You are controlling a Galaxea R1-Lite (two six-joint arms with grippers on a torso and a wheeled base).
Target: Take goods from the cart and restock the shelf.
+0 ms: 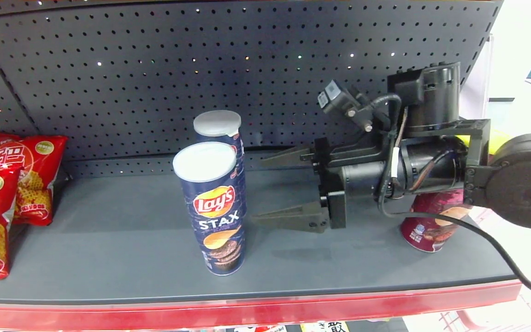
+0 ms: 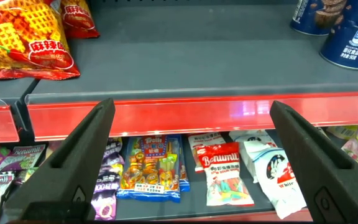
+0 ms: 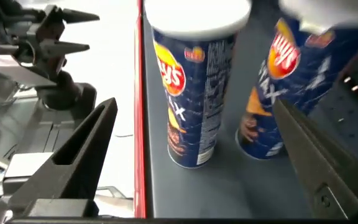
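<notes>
Right jaws: spread wide and holding nothing. The right gripper [image 1: 258, 190] lies level over the shelf [image 1: 109, 240], fingertips pointing left.
Nearest thing: the front blue crisp can [image 1: 212, 207] stands upright with its lid on, just left of the fingertips and apart from them.
Behind it: a rear blue crisp can [image 1: 221, 133] stands close behind, toward the pegboard back [image 1: 155, 69]. I cannot tell if the two touch.
Step, as I judge it: bringing the open right jaws to the front blue can to grasp it.
Doing it well: move on to the left around the can with the jaws wide and level. A tall, narrow can probably tips at a light knock.
Under the wrist: a red crisp can [image 1: 427, 230] stands at the right, near the front edge. Rise before swinging out.
Left jaws: spread and empty. The left gripper [image 2: 191, 106] hangs before the red shelf edge [image 2: 185, 112].
Left end: red snack bags [image 1: 30, 180].
</notes>
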